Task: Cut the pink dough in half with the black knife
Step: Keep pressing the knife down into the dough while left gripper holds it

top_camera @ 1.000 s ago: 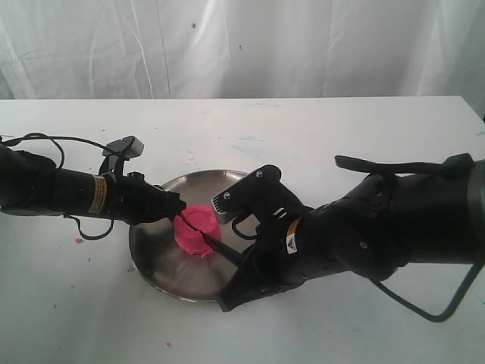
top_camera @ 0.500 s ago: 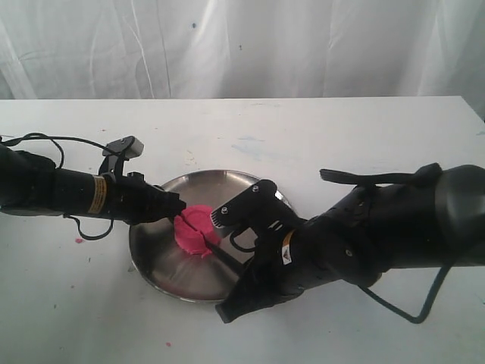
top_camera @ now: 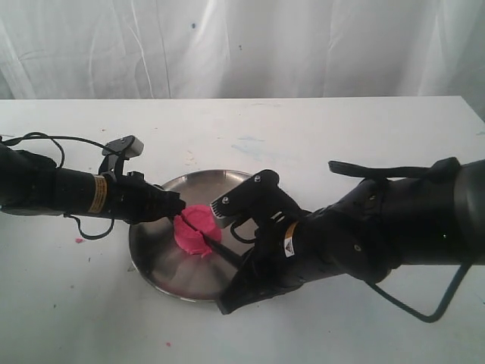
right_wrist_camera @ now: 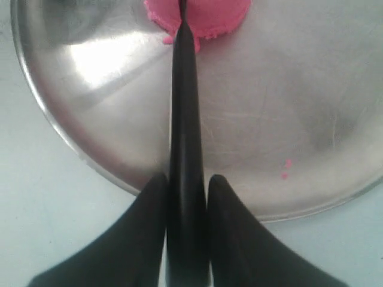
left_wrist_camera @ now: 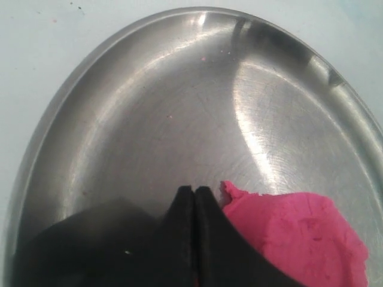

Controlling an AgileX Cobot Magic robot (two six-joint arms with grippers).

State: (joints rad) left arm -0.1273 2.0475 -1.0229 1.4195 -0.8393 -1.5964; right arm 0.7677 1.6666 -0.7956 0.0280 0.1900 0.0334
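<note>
pressing into the pink dough [top_camera: 195,230] on the steel plate [top_camera: 151,258], the black knife [right_wrist_camera: 184,119] is clamped in the part-closed right jaws. the right arm is still moving, so sawing is judged unfinished. left jaws are shut empty against the dough.

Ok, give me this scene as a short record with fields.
support: round steel plate on white table
target: bright pink dough lump on the plate, groove across its top
tool: slim black knife, blade end in that groove
left pincer: shut, beside the dough
right pincer: shut on the knife
</note>
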